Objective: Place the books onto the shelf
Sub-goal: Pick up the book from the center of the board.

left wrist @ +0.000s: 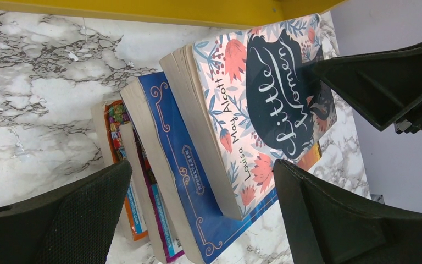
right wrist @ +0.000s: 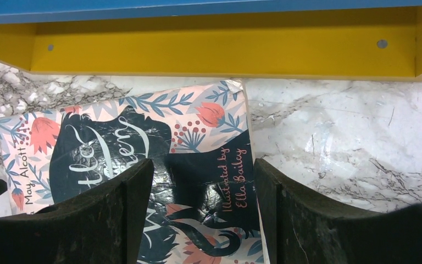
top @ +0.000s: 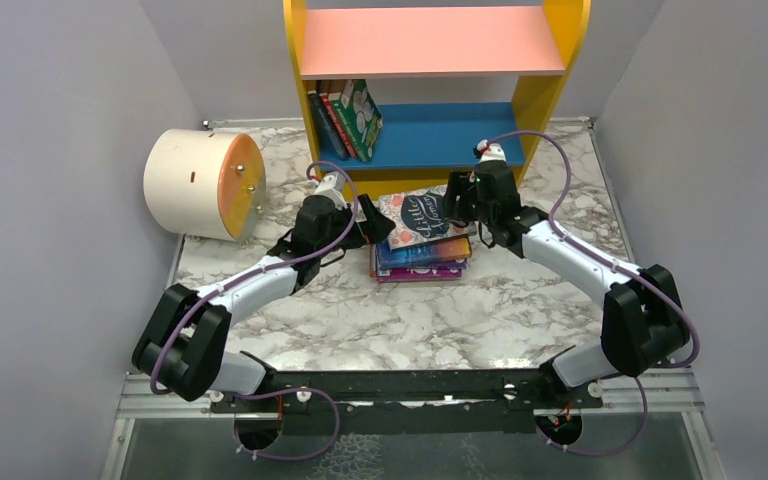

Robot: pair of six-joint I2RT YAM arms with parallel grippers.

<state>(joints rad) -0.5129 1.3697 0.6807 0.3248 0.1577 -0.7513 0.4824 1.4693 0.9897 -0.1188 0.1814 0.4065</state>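
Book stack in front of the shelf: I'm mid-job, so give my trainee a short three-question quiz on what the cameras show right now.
1. Multiple choice: which book tops the stack on the table? A) Nineteen Eighty Four B) Little Women C) a plain red paperback
2. True or false: the left end effector is shut on a book.
3. Short answer: which board of the shelf carries the books already shelved?
Key: 1 B. 2 False; its jaws stand wide open beside the stack. 3 The blue lower board, at its left end.
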